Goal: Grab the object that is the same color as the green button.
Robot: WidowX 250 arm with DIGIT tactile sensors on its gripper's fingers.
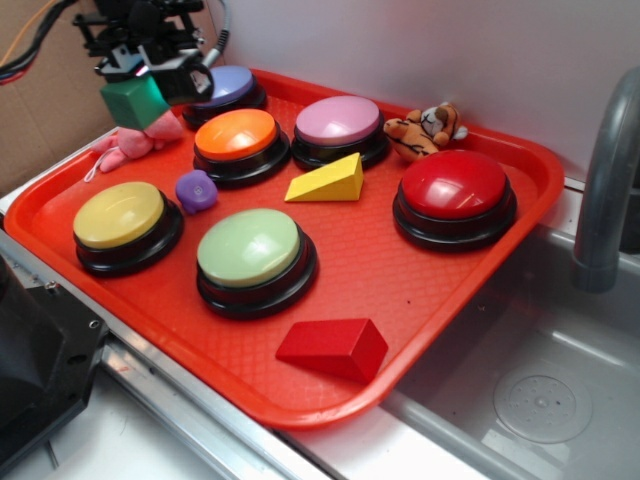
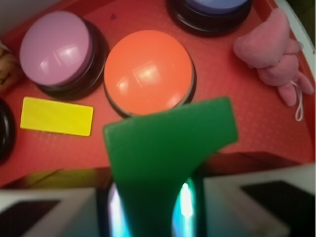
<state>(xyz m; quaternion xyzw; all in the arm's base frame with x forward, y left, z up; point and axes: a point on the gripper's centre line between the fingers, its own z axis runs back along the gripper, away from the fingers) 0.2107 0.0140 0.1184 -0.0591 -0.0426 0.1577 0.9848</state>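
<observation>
My gripper hangs above the tray's far left corner, shut on the small dark green block. In the wrist view the green block fills the middle, wedged between my two white fingers, lifted clear of the tray. The pale green button on its black base sits near the tray's front middle, well away from the gripper; it is out of the wrist view.
The red tray also holds yellow, orange, pink, purple-blue and red buttons, a yellow wedge, a red wedge, a purple lump, a pink plush and a tiger toy. A sink and faucet lie to the right.
</observation>
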